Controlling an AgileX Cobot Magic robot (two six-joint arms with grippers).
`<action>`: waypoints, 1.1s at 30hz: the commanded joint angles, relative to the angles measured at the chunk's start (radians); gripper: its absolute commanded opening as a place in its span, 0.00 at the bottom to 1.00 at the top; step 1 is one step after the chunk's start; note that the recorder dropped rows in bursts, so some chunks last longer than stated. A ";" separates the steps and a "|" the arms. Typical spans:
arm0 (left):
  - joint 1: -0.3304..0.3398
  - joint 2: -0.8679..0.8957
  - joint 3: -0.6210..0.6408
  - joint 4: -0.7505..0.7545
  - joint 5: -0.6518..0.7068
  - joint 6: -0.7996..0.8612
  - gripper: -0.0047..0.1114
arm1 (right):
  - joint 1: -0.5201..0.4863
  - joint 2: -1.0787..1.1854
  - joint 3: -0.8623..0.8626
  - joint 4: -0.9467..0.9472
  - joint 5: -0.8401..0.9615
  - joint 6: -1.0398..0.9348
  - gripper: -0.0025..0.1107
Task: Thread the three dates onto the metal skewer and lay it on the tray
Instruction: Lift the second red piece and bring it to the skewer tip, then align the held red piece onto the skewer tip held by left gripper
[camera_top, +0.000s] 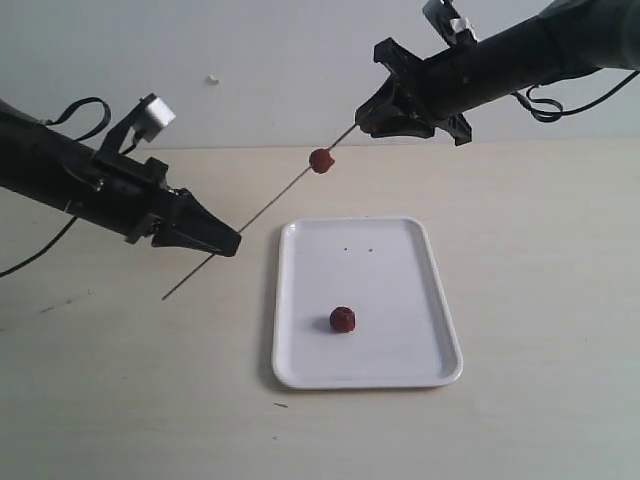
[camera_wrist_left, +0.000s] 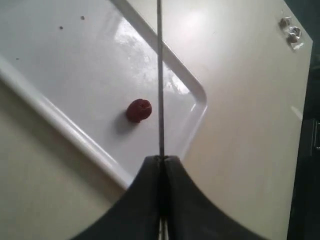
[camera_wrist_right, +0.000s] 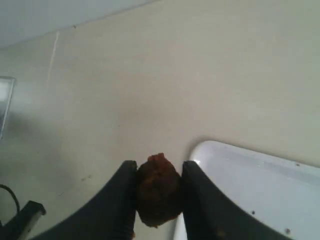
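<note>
The metal skewer slants up over the table, and my left gripper is shut on its lower part; in the left wrist view the rod runs straight out from the closed fingers. One date is threaded on it near the upper end. My right gripper is at the skewer's upper tip, shut on a second date between its fingers. A third date lies on the white tray.
The beige table stretches round the tray. A thin dark crack or mark shows on its left part. The pale wall rises behind. Cables hang from the right arm.
</note>
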 joint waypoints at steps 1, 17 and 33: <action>-0.031 -0.012 0.004 0.013 -0.055 -0.061 0.04 | -0.009 -0.008 -0.006 0.068 0.001 -0.033 0.28; -0.031 -0.012 0.004 0.020 -0.075 -0.061 0.04 | -0.074 -0.008 -0.006 0.205 0.005 -0.092 0.28; -0.031 -0.012 0.004 -0.073 -0.086 0.023 0.04 | -0.074 -0.006 -0.006 0.205 0.013 -0.092 0.28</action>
